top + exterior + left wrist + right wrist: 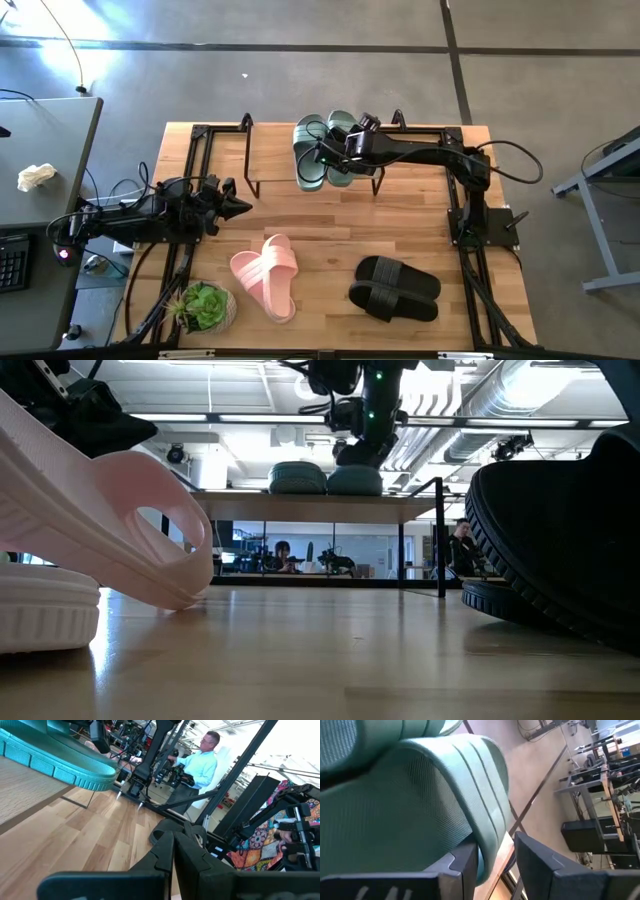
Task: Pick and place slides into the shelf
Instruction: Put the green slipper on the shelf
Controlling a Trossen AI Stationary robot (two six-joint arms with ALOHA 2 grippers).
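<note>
- The green slides (322, 150) are lying as a pair on the plank of the shelf (268, 152), at the far side of the table (330, 235); in the low view they are sitting side by side on top of it.
- The right gripper (338, 152) is hovering just over this pair. Its jaws are standing apart, and the ribbed strap of one green slide is passing between them in the right wrist view, so they are around it but not clamping it.
- My judgement: the step in hand is the release of the green pair onto the shelf, and two pairs are not yet placed.
- The pink slides (268, 276) are lying well apart from these jaws, on the near part of the table, one leaning over the other. The black slides (394, 288) are beside them, stacked as well.
- The left gripper (240, 207) is waiting at the table's left edge with its jaws pressed together, holding nothing.
- The next move is probably asking the right jaws to rise clear of the strap without dragging the slide, then to go toward the black or pink pair.
</note>
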